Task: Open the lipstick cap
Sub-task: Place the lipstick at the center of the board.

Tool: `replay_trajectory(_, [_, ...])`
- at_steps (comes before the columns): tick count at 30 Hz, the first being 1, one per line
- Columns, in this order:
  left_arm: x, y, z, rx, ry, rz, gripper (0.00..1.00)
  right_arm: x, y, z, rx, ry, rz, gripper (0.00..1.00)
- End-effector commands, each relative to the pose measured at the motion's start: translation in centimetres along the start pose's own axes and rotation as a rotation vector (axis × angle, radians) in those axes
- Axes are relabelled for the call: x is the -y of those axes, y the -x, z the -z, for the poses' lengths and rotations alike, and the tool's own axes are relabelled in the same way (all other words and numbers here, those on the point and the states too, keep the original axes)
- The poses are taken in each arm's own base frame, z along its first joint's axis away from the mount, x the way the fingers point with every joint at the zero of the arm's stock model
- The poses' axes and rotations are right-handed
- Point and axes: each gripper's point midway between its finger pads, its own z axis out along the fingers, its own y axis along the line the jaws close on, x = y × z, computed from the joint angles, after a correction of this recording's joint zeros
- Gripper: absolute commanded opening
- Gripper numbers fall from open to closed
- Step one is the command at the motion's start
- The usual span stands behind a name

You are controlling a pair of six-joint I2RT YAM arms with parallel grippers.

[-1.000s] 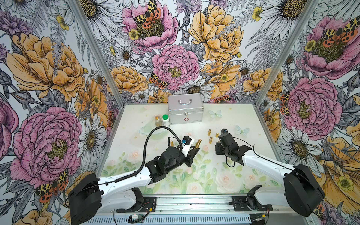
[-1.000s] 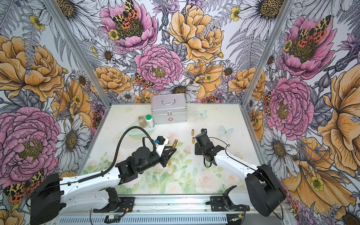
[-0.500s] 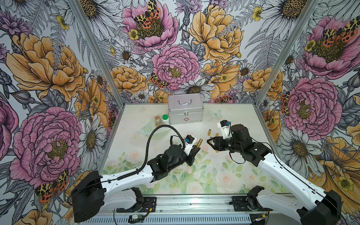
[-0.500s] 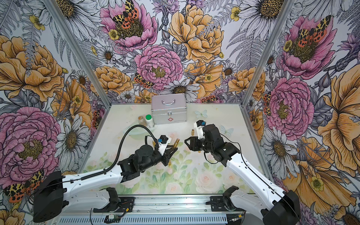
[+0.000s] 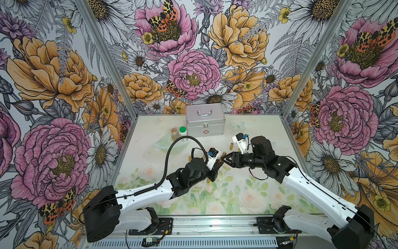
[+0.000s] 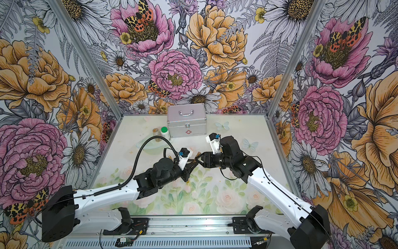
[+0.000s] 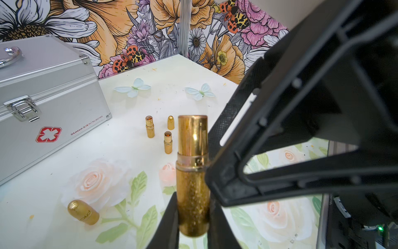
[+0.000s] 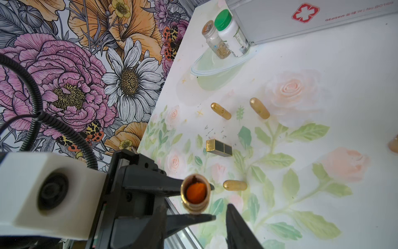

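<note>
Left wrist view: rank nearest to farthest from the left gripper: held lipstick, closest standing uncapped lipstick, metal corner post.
1. Held lipstick, in the left gripper.
2. Uncapped lipstick, standing on the table beyond.
3. Corner post, at the far walls.

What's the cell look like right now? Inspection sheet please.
Surface: floral-print table, a few specks.
Job's things: lipstick in left pincer, cap off, orange stick showing.
Clutter: silver case, green-capped bottle, glass jar, loose gold caps, uncapped tubes, square black-gold lipstick.
Grippers: left pincer shut on lipstick; right pincer at its bare end, grip unclear.
Cables: corrugated hose arches above left arm.
Surroundings: floral walls; nothing else seen.
</note>
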Motion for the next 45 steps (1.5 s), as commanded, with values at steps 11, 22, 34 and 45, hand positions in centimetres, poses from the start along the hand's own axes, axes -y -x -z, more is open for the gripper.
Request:
replay_trajectory(11, [0.5,1.8,-0.1,0.034,0.002,-0.027,0.00,-1.6,0.8,-1.0,-0.005,0.056,0.021,0.33])
replay_trajectory(22, [0.5,2.0,0.0,0.042,0.006,-0.030,0.00,-1.3,1.0,-0.8,0.013,0.034,0.036,0.23])
replay_trajectory(34, [0.0,1.7,0.6,0.045,0.021,-0.024,0.26,-0.6,2.4,-0.2,0.075,-0.039,0.079,0.21])
replay_trajectory(45, [-1.5,0.6,2.7,0.060,0.074,0.031,0.85,3.6,4.4,1.0,0.148,-0.329,0.175,0.21])
